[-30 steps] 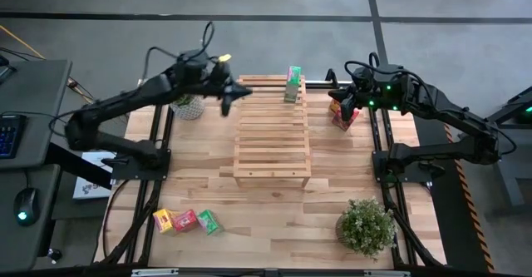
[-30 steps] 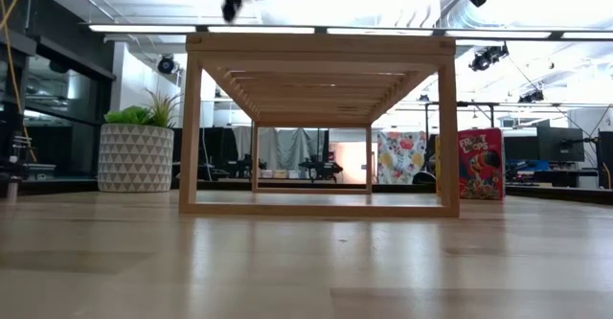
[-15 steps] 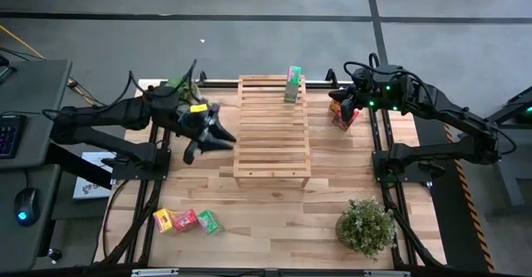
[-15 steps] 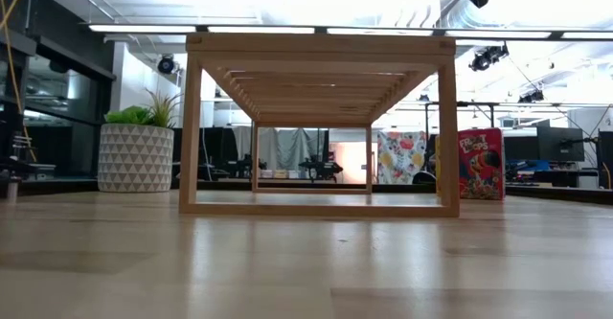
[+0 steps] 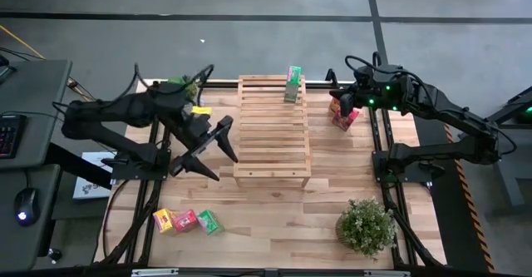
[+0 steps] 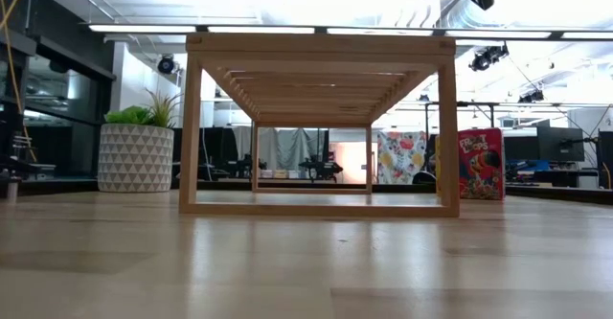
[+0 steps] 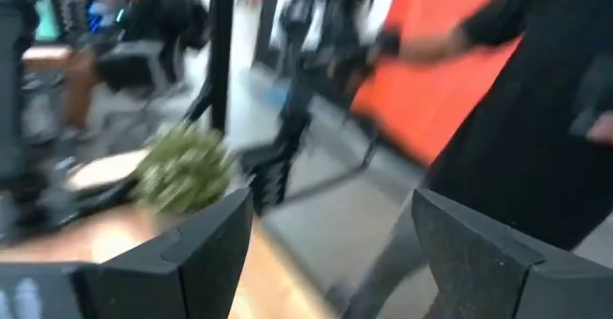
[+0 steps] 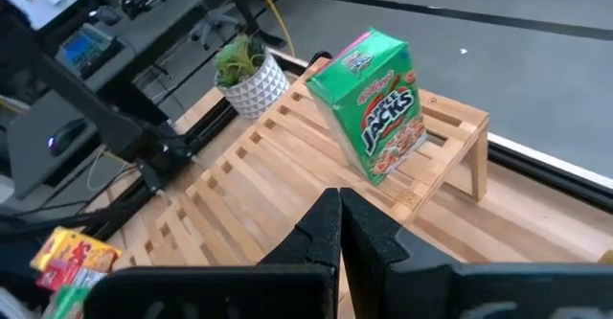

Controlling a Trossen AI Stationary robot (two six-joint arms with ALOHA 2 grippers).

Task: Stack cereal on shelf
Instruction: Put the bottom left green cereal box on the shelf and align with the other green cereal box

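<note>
The shelf point(image 5: 273, 129), a slatted wooden rack, stands mid-table. A green cereal box point(image 5: 293, 84) stands upright on the slats at its far end, also in the right wrist view point(image 8: 378, 103). A red cereal box point(image 5: 343, 116) stands on the table right of the shelf point(image 6: 481, 163). Three more cereal boxes, yellow point(image 5: 163, 220), pink-red point(image 5: 184, 220) and green point(image 5: 208, 221), lie near the front left. My left gripper point(image 5: 209, 148) hangs open left of the shelf, nothing between its fingers point(image 7: 330, 252). My right gripper point(image 8: 340, 225) is shut and empty, high above the red box.
A potted plant in a white patterned pot point(image 6: 136, 151) stands at the far left, partly under my left arm. A second leafy plant point(image 5: 366, 225) sits at the near right. Bare tabletop point(image 5: 274, 219) lies between the shelf and the front edge.
My left gripper has swung from the shelf's far left corner toward the table's near edge along the shelf's left side. It rose out of the low view and went from shut to part open. The boxes have not moved.
</note>
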